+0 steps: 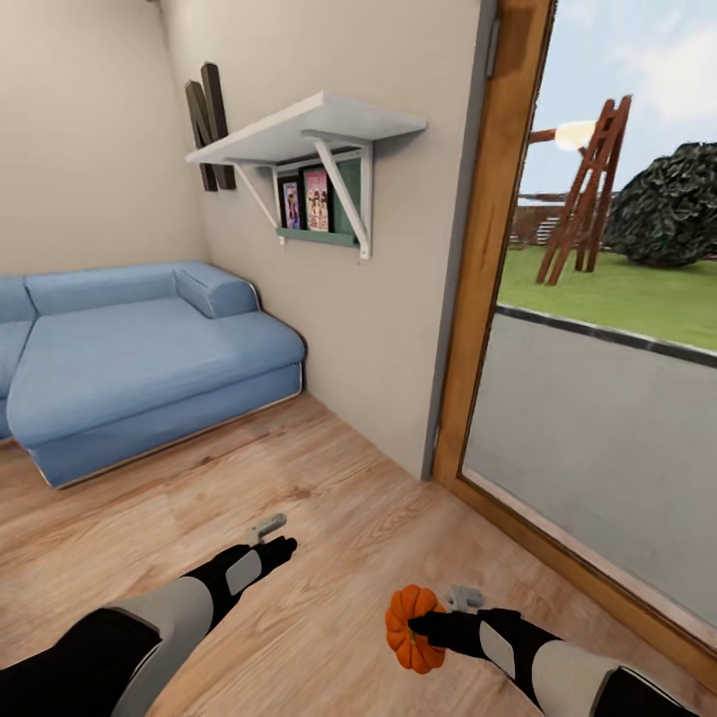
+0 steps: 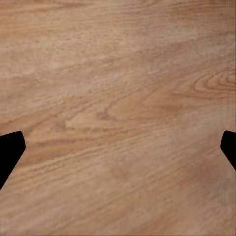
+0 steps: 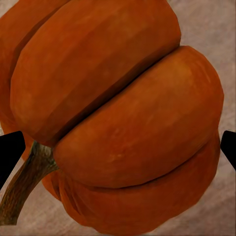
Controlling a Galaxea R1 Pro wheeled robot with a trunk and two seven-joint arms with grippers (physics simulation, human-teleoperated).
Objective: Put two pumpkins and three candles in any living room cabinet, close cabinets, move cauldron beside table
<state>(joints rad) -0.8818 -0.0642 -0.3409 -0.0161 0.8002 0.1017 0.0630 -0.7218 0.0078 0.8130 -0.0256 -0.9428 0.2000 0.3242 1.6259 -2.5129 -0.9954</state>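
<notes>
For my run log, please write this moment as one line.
right gripper: shut on pumpkin | left gripper: open, over floor | sofa ahead

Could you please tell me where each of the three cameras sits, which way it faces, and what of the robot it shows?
Head view: on the robot's head, looking forward and down at plank floor, blue sofa and glass door; both forearms show, the right gripper holding a pumpkin.
Left wrist view: by the left gripper, facing bare floor; two dark fingertips at the edges.
Right wrist view: by the right gripper, facing the pumpkin close up; fingertips at the edges.
Shared: head and right wrist views both show the pumpkin.
</notes>
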